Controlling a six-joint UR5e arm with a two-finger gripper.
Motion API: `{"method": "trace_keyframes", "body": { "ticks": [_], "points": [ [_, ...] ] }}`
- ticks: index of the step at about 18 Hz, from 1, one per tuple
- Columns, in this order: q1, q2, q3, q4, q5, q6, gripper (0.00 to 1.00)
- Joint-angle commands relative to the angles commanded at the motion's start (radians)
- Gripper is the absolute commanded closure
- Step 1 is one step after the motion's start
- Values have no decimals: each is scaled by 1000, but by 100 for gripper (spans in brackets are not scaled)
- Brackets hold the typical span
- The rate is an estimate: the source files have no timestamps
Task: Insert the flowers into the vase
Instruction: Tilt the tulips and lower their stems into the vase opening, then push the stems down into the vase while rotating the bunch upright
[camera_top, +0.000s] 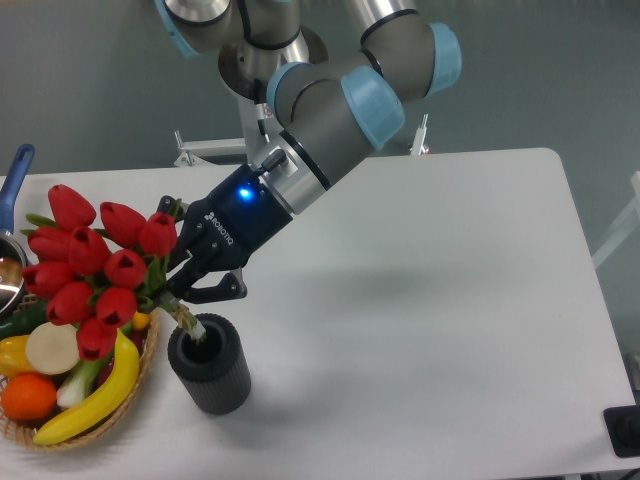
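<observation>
The wicker basket of toy fruit crowds the vase on its left; tulip heads overhang it; white table lies open right and near.

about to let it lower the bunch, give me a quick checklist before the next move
1. Gripper shut on the flowers at the stems: ok.
2. Stem ends over the vase mouth: ok, tips are still above the rim.
3. Stems fully down inside: not ok.
4. Bouquet upright: not ok, it tilts left over the basket.
5. Vase standing upright: ok.
6. Fingers will clear the rim on descent: cannot tell.
</observation>
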Motion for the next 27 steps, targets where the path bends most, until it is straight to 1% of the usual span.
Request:
{"method": "trace_keyframes", "body": {
  "ticks": [7, 8, 10, 12, 17, 20, 21, 22, 24, 27],
  "points": [
    [0, -41, -46, 0, 0, 61, 96],
    [0, -43, -55, 0, 0, 66, 95],
    [0, -55, -72, 0, 0, 71, 88],
    [0, -68, -84, 0, 0, 92, 86],
    [-2, -104, -86, 0, 5, 106, 84],
    [-2, -121, -86, 0, 6, 108, 78],
    [-2, -124, -86, 0, 6, 115, 71],
    [-2, -129, -89, 0, 6, 127, 60],
    [2, -124, -112, 0, 6, 147, 46],
    [15, -120, -135, 0, 6, 152, 15]
  ]
}}
